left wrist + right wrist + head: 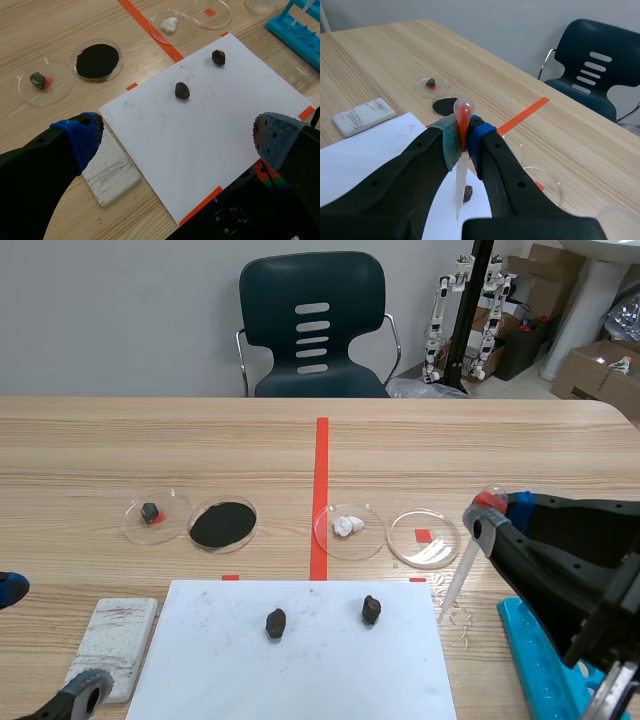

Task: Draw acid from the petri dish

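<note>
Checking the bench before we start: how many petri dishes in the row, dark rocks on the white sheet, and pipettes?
Petri dishes in the row: 4
Dark rocks on the white sheet: 2
Pipette: 1
Total: 7

Light: bright, even, diffuse, from overhead. Left rock on white sheet, lower centre of scene view, casts only a small soft shadow. Faint glints on petri dish rim, centre right.
</note>
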